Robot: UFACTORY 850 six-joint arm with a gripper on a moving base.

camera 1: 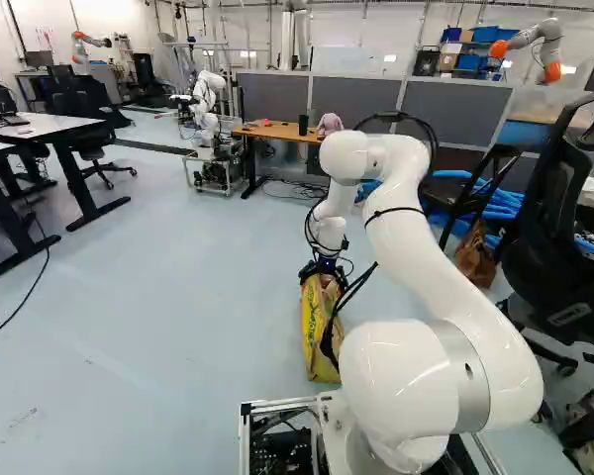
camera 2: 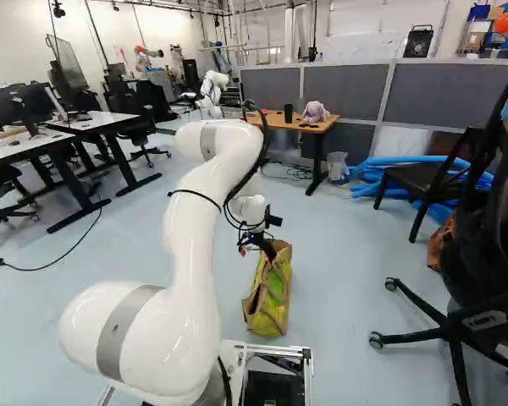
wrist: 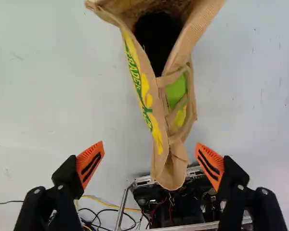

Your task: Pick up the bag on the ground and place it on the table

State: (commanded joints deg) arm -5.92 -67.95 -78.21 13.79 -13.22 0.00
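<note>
The gripper (wrist: 149, 146) is set wide, its orange pads (wrist: 90, 164) apart from the bag (wrist: 160, 108). The bag is stood upright on the floor (camera 2: 347, 271), its near end located between the fingers—its long axis extended ahead, across the closing direction. Closure onto the upper edges is judged to be required. Beyond, a wooden table (camera 2: 332, 127) is backed by grey partitions (camera 2: 345, 91); a plush toy (camera 2: 315, 112) is placed on it.
</note>
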